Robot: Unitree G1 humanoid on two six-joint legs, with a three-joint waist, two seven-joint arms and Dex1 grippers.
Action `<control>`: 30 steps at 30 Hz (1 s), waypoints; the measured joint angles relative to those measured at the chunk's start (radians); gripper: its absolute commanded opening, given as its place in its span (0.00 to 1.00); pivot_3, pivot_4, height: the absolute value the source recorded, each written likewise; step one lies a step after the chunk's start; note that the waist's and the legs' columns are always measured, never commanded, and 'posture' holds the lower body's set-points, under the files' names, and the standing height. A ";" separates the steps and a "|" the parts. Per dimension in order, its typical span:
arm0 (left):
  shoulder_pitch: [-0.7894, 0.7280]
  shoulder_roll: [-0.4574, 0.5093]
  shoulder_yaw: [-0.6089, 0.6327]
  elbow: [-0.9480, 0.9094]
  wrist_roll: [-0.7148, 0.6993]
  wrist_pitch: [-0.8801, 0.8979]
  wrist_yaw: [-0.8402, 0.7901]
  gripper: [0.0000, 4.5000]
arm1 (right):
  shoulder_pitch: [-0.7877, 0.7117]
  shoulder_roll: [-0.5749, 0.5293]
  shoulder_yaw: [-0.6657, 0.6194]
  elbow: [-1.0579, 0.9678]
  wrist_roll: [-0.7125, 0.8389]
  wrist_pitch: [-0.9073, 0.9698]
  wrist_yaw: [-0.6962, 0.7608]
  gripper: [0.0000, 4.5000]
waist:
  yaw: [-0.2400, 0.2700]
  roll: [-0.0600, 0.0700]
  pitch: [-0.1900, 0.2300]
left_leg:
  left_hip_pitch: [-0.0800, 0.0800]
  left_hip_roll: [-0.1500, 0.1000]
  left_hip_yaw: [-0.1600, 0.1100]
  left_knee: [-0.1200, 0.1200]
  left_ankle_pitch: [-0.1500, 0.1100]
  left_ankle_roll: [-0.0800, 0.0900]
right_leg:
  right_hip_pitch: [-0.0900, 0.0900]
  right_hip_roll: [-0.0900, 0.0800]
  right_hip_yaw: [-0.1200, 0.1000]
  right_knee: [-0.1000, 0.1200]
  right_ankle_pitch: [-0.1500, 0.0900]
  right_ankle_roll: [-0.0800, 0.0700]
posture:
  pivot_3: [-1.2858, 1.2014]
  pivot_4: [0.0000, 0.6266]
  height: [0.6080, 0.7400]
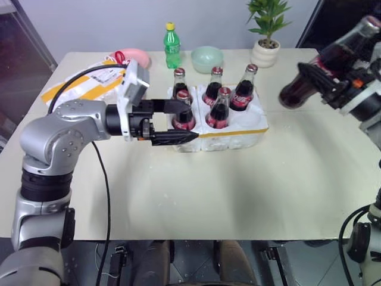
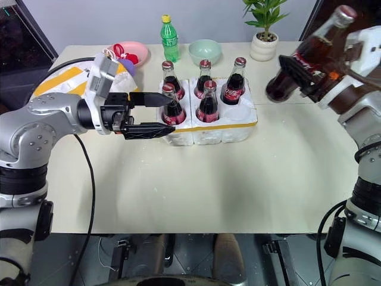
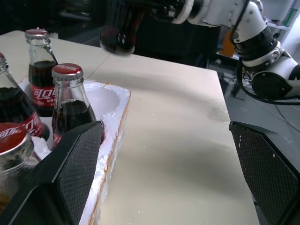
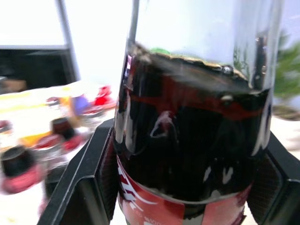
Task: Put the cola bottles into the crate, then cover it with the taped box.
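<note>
Left claw (image 1: pixel 172 123): mine, spread wide, empty, beside the white styrofoam crate (image 1: pixel 238 132).
Right claw (image 1: pixel 321 83): clamped on my sixth dark glass cola bottle (image 2: pixel 309 53), tilted, aloft.
Crate: five bottles (image 1: pixel 219 110) seated, on cream bench (image 1: pixel 238 190).

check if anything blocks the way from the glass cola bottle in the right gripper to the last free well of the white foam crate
Nothing visible does. The glass cola bottle hangs in the right gripper off the white foam crate's right side, and the free well sits at the near right corner, with bare table between.

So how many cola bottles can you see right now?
6. Five stand in the crate: three in the back row, two in front. One is in the right pincer.
</note>
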 measured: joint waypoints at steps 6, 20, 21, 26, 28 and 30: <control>0.000 -0.010 -0.003 0.001 0.004 -0.017 -0.001 1.00 | -0.002 0.008 0.093 -0.063 0.038 0.087 0.004 0.61 | 0.002 0.000 0.000 | -0.002 0.000 0.000 0.000 0.000 0.000 | -0.002 0.000 0.000 0.000 0.000 0.000 | 0.52 0.24 0.99; 0.002 -0.044 -0.007 0.008 0.012 -0.039 0.016 1.00 | -0.181 0.093 0.208 0.072 -0.055 0.058 0.005 0.61 | 0.001 0.000 0.000 | -0.002 0.000 0.000 -0.001 0.000 0.000 | -0.003 0.000 0.000 0.000 0.000 0.000 | 0.52 0.24 0.99; 0.002 -0.044 -0.007 0.008 0.012 -0.040 0.017 1.00 | -0.186 0.094 0.226 0.091 -0.074 0.044 0.017 0.61 | 0.001 0.000 0.000 | -0.002 0.000 0.000 -0.001 0.000 0.000 | -0.002 0.000 0.000 0.000 0.000 0.000 | 0.52 0.24 0.99; 0.002 -0.044 -0.007 0.009 0.015 -0.040 0.017 1.00 | -0.167 0.102 0.311 0.172 -0.166 -0.012 0.071 0.61 | 0.000 0.000 0.000 | -0.002 0.000 0.000 -0.001 0.000 0.000 | -0.003 0.000 0.000 0.000 0.000 0.000 | 0.52 0.24 0.99; 0.002 -0.041 -0.007 0.009 0.021 -0.040 0.019 1.00 | -0.154 0.096 0.348 0.176 -0.227 -0.065 0.099 0.61 | -0.001 -0.002 -0.001 | -0.002 0.000 0.000 -0.001 0.000 0.000 | -0.002 0.000 0.000 0.000 0.000 0.000 | 0.52 0.24 0.99; 0.002 -0.031 -0.006 0.009 0.027 -0.040 0.019 1.00 | -0.122 0.101 0.390 0.208 -0.284 -0.106 0.109 0.61 | -0.002 -0.002 -0.001 | -0.002 0.000 0.000 0.000 0.000 0.000 | -0.002 0.000 0.000 0.000 0.000 0.000 | 0.52 0.24 0.99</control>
